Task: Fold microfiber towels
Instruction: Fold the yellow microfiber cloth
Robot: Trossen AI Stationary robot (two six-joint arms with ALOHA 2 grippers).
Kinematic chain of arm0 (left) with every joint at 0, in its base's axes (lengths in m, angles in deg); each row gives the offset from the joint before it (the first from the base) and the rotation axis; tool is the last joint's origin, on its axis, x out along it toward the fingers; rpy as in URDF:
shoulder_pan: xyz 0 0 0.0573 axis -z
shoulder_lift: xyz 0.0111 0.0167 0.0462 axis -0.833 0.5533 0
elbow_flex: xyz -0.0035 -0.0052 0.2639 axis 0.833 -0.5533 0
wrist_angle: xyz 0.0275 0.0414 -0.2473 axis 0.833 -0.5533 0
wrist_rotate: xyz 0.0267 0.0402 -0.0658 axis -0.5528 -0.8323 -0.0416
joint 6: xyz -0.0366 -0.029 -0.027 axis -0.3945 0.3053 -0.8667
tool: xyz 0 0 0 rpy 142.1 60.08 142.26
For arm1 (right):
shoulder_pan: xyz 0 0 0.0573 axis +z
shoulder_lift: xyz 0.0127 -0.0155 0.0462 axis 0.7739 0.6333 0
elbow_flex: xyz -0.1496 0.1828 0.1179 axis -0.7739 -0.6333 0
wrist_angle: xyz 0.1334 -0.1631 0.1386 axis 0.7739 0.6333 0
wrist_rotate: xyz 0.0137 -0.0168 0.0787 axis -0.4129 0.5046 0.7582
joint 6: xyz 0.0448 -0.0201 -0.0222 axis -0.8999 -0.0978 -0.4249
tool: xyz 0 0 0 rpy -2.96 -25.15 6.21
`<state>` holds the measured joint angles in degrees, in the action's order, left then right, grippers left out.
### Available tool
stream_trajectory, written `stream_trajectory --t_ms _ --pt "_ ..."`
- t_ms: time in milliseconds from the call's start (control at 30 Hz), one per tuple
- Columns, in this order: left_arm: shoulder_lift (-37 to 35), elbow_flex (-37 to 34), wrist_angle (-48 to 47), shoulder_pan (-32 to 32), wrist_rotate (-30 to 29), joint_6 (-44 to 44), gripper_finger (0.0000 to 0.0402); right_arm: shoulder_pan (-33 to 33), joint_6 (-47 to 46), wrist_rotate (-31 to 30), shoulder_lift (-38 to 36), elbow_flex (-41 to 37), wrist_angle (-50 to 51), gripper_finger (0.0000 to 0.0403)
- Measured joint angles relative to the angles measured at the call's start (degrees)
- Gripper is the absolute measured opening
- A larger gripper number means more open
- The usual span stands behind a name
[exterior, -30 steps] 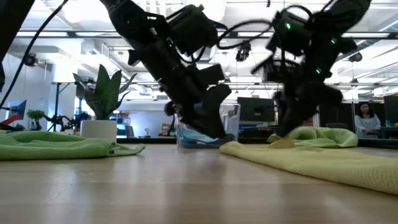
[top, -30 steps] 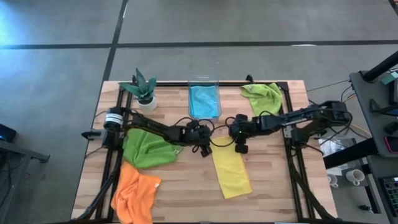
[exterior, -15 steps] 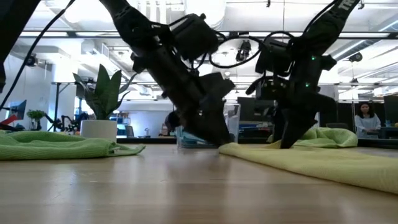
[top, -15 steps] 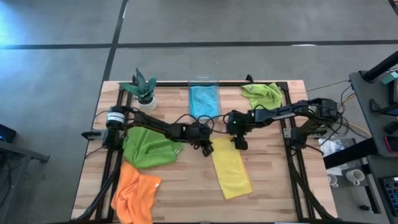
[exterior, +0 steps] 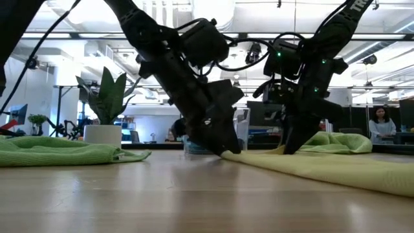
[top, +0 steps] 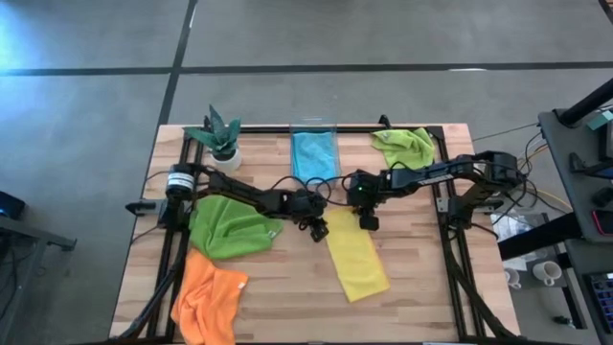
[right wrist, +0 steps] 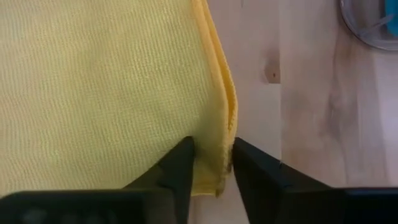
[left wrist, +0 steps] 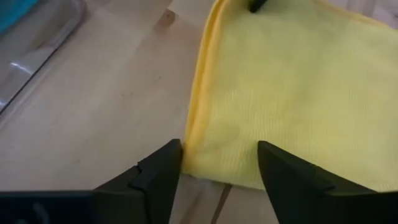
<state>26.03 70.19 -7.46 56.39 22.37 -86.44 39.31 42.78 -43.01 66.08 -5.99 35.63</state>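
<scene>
The yellow towel [top: 356, 261], folded into a long strip, lies flat on the middle of the table. My right gripper [right wrist: 213, 152] is shut on its far right corner. At the far left corner my left gripper [left wrist: 217, 155] stands open, one finger on either side of the corner [left wrist: 189, 167]. In the high view the left gripper [top: 320, 230] and right gripper [top: 368, 222] face each other across the strip's far end. A blue towel [top: 314, 155] lies in the clear bin. The lime green [top: 404, 146], darker green [top: 228, 232] and orange [top: 209, 302] towels lie loose. My left gripper: whether its fingertips touch the yellow towel's corner or the wood, I cannot tell. My right gripper pinches the towel's far short edge [right wrist: 217, 134] beside its right corner between its two fingers, slanting down from above. Two hemmed layers show there. The towel lies flat on the table.
The clear bin [top: 314, 126] stands at the far edge just beyond both grippers, with a potted plant [top: 220, 139] to its left. Bare wood lies near the table's front right corner.
My right gripper has gone down onto the yellow towel's far right corner. My left gripper has sunk and rolled a little at the towel's far left corner. The towel has stayed flat.
</scene>
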Motion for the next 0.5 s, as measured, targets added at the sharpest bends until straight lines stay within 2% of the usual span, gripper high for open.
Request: stream_trajectory --t_ms 100,167,267,400,500 --pt "0.0 0.1 -1.3 -0.1 1.1 1.3 0.0209 0.0 -0.2 -0.2 -0.3 0.0 0.0 0.0058" --pt "0.0 0.0 -2.0 -0.1 0.5 4.5 0.0195 0.0 -1.5 -0.4 -0.3 0.0 0.0 0.0027" --pt "0.2 -0.1 -2.3 0.0 -3.0 8.1 0.0139 0.0 -2.2 -0.4 -0.4 -0.1 0.1 0.0015" --pt "0.2 -0.3 -0.9 -0.4 -4.6 11.8 0.0024 0.0 -2.6 -0.5 -1.1 -0.1 0.1 0.0012" --pt "0.2 -0.3 0.7 -0.4 -5.0 13.9 0.001 0.0 -2.6 -1.1 -2.6 -0.3 1.2 0.0012"
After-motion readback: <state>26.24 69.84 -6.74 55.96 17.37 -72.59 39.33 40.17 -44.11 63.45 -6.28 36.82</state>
